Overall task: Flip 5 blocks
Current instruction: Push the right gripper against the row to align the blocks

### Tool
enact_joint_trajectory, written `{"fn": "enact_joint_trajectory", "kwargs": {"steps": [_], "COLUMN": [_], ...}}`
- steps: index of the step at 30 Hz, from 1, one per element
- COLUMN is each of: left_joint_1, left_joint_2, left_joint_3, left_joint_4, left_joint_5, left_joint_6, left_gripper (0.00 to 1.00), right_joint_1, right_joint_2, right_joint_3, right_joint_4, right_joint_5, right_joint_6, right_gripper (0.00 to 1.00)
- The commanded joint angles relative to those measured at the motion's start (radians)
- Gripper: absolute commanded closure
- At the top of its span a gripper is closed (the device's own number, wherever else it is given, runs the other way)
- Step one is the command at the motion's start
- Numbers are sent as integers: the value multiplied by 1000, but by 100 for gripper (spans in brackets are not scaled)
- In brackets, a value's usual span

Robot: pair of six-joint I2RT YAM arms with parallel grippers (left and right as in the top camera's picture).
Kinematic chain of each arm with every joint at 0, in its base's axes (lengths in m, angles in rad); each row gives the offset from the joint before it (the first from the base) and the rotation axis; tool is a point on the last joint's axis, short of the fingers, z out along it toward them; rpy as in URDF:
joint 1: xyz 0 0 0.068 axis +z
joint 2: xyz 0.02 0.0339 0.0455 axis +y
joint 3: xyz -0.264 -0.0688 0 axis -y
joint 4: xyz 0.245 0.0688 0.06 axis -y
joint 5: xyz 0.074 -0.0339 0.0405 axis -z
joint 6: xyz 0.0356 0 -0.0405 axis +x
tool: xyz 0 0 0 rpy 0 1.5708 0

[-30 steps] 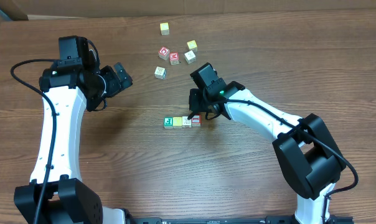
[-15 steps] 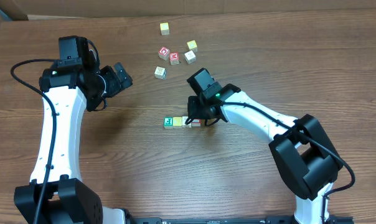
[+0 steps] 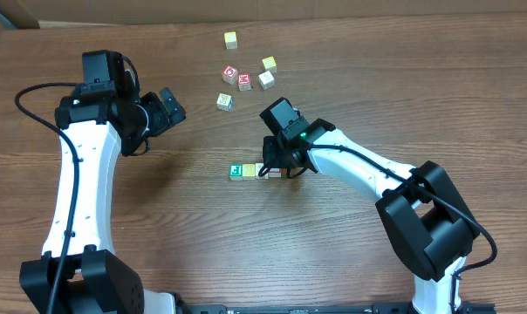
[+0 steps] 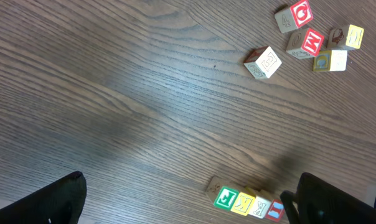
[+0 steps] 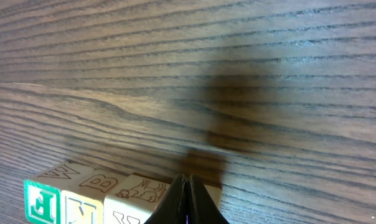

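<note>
The table (image 3: 438,78) is carrying a short row of blocks (image 3: 249,171) near its centre, with loose cubes (image 3: 244,81) lying farther back. The left gripper (image 3: 170,105) is hovering well apart from the row, jaws spread wide and holding nothing, probably parked to leave working room. The right gripper (image 5: 188,186) is sitting low at the row's right end, fingers pinched together on nothing. The closed tips are probably serving as a pusher to nudge the red-edged block (image 4: 275,210) against the row.
</note>
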Motion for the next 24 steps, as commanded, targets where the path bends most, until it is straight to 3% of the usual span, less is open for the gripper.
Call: {"fn": "enact_joint_trajectory", "kwargs": {"steps": [1,24], "left_joint_1": [-6,-6], "left_joint_2": [2,2], "left_joint_3": [6,6], "left_joint_4": [2,2], "left_joint_5": [4,4], "left_joint_6": [13,13], "left_gripper": [0,0], "right_joint_1": [1,-36], "right_joint_2": [5,-25], "right_joint_3": [-7,66], "right_joint_4": [-7,9], "right_joint_5": [-5,-37], "right_joint_6": [-2,-29], "right_gripper": [96,96]}}
